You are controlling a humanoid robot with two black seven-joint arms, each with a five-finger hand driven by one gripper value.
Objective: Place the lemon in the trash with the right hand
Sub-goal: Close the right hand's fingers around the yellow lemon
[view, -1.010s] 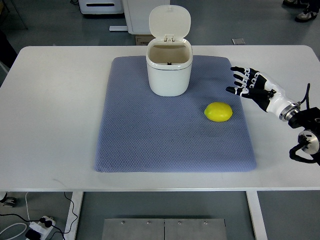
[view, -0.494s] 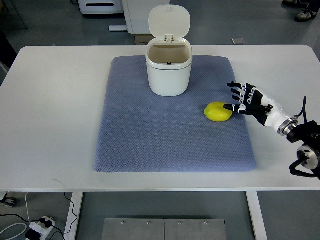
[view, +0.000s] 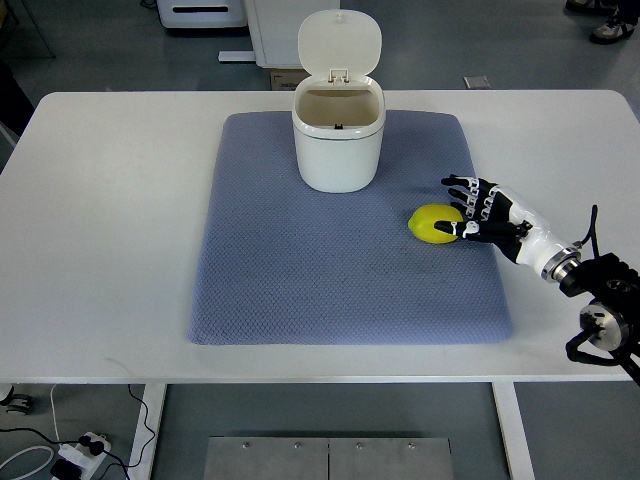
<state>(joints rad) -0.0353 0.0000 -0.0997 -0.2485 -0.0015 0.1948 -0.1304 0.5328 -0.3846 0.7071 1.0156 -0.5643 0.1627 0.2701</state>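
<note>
White table point(view: 110, 200): carries all items; extends to the left of and beyond the right hand.
Blue mat point(view: 300, 270): lies under the hand's fingers and the working area.
Trash bin point(view: 338, 140): up and to the left of the hand, lid raised, opening clear.
Right hand point(view: 478, 212): has lowered and shifted slightly sideways over the last second, from near the lemon to contact range; fingers spread, cupping but not yet closed on anything.
Lemon point(view: 434, 223): unmoved on the mat, directly left of the palm, fingertips at its right side.
Status: approach appears complete; grasp closure is the likely next step.
</note>
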